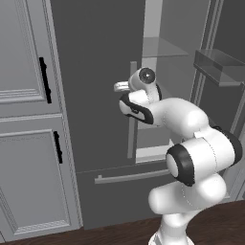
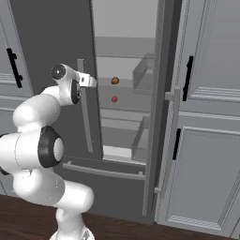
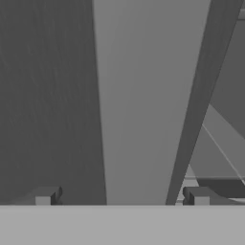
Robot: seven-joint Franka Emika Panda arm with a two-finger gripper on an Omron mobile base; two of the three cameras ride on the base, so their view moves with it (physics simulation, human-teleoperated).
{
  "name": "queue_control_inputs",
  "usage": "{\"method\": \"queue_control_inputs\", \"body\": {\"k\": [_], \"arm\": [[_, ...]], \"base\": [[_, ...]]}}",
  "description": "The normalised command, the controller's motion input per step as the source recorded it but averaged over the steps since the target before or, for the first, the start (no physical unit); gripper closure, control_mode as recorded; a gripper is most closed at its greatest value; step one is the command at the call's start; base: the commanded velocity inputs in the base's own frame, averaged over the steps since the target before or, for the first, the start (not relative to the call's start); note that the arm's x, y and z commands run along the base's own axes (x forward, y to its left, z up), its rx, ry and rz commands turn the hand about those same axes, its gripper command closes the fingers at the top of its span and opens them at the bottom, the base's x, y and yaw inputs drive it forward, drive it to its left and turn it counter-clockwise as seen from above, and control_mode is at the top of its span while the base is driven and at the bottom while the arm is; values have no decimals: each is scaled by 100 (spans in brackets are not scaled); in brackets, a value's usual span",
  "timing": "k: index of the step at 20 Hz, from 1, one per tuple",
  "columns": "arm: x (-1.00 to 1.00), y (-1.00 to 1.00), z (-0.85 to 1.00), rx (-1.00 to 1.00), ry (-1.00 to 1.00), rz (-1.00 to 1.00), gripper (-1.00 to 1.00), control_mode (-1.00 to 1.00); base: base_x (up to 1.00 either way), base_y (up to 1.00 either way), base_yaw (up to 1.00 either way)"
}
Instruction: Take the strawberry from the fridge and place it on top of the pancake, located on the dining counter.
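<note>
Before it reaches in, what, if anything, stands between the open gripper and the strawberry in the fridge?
The gripper is open at the left door's handle. The right door stands open, and the strawberry sits on a shelf inside, lower and to the right. The closed left door and its handle block the way; an orange-brown item sits above the strawberry.

**How Things Look and Feel**

The fridge (image 1: 95, 72) is dark grey, smooth and dull. Its shelves (image 1: 165, 48) look like clear glass. The bar handle (image 2: 85, 112) is plain light grey. The cabinets (image 1: 24, 143) are matt grey. The floor (image 2: 140, 232) is dark wood. The arm (image 1: 191, 158) is shiny white.
</note>
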Motion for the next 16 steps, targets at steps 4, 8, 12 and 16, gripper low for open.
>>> {"method": "queue_control_inputs", "body": {"k": [4,8,12,16], "arm": [[37,-17,-36,0,-6,0,-100,-100],[46,-19,-5,4,-1,1,-100,-100],[40,-12,0,1,0,5,100,-100],[0,0,1,0,0,0,100,-100]], "base": [[0,0,0],[0,0,0],[0,0,0],[0,0,0]]}}
